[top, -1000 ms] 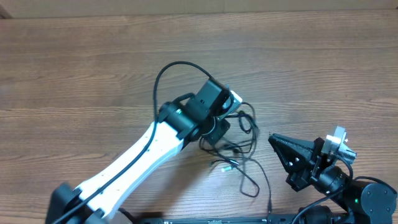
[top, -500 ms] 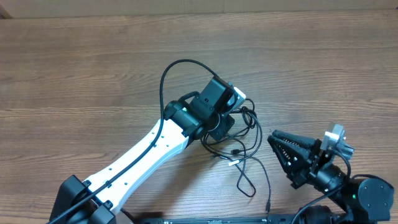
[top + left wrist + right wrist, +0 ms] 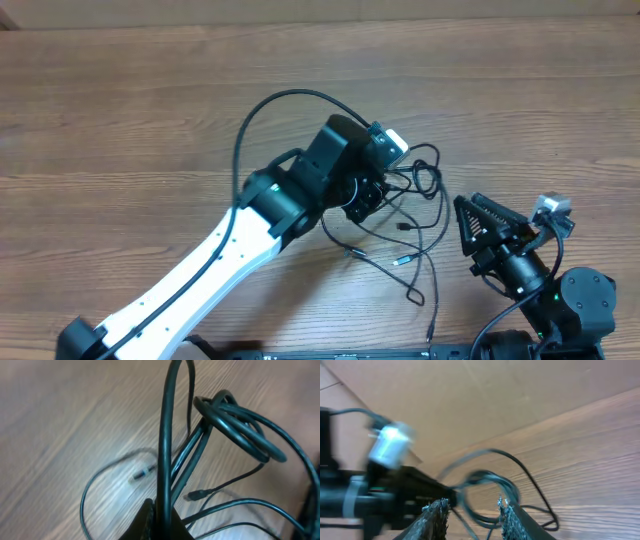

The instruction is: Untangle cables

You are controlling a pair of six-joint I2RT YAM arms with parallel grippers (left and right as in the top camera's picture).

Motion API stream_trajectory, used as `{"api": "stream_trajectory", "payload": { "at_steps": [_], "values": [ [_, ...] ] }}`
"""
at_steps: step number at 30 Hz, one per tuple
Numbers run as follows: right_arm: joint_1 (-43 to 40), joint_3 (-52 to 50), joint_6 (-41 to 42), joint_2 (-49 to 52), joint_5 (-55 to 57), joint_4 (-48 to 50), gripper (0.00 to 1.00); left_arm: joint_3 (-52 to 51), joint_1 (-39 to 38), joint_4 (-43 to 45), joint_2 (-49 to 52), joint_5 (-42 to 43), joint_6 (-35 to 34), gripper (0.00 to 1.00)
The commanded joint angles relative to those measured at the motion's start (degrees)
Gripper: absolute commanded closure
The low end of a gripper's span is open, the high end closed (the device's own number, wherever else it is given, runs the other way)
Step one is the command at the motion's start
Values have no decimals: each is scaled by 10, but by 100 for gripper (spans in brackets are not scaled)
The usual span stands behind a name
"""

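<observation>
Black cables (image 3: 165, 435) tangle over the wooden table (image 3: 150, 120); we see the left gripper (image 3: 161, 519) clenched on one strand, the right gripper (image 3: 472, 507) spread apart just beside them.

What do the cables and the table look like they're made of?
The cables: black rubber or plastic sheathing, smooth with a slight sheen, bending into loose loops. The table: wood or wood-look laminate, matte brown, with grain lines and plank seams; which of the two is unclear.
</observation>
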Motion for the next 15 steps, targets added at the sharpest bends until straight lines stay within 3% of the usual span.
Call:
{"api": "stream_trajectory", "payload": {
  "at_steps": [1,7,10,15],
  "values": [
    [0,9,-1,-3,25,1,62,3,-1,16,-48,58,9,96],
    [0,9,0,-3,24,1,58,3,-1,22,-79,71,23,96],
    [0,9,0,-3,8,6,49,3,-1,29,-80,71,22,96],
    [0,9,-1,-3,-5,14,46,3,-1,30,-80,71,31,96]
  ]
}}
